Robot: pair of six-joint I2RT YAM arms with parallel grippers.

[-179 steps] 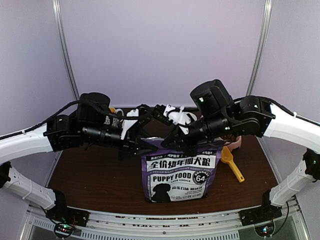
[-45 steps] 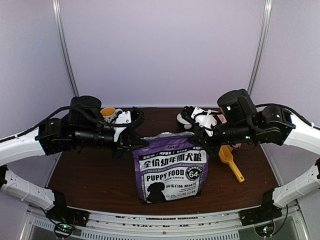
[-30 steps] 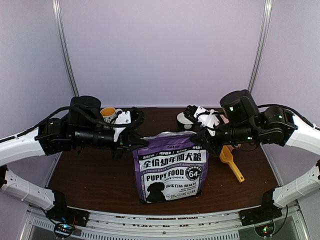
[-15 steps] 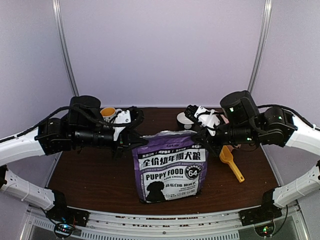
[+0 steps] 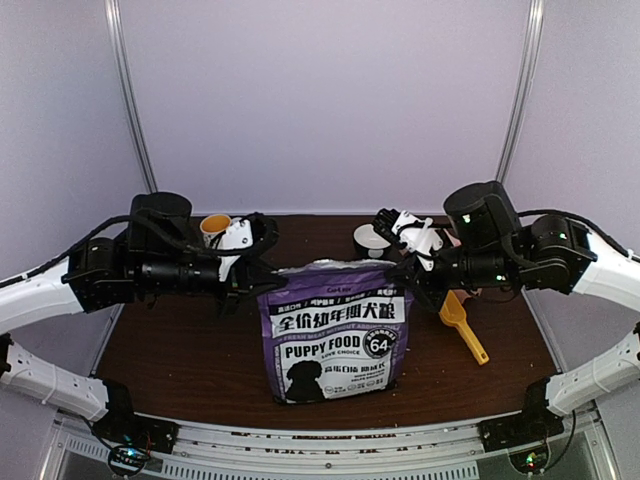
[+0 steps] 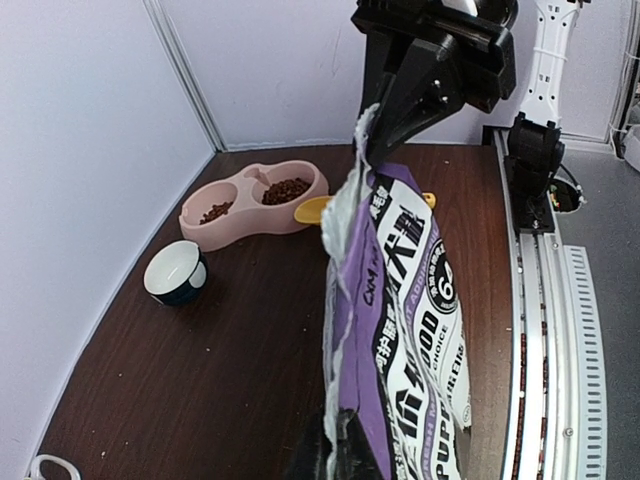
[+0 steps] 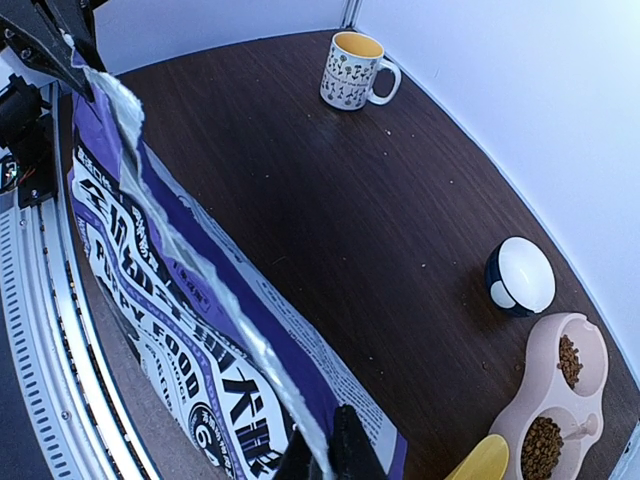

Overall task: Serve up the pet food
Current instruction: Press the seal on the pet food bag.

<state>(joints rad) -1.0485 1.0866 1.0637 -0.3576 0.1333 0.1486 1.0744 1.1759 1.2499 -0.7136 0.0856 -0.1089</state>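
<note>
Probably the bag-closing step: left tool (image 5: 262, 284) and right tool (image 5: 404, 274) each clench a top corner of the bag (image 5: 335, 335), upright on the table (image 5: 180, 350); next, finish pressing its mouth shut.

White arms (image 5: 40, 290), black cabled joints (image 5: 160, 265)

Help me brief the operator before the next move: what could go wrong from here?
1. The left claw and right claw pinch only the thin top corners of the purple bag; the edge may slip or tear and the bag topple.
2. With both claws busy, neither is free for the yellow scoop beside the bag.
3. The pink double bowl already holds kibble; more might overflow.
</note>
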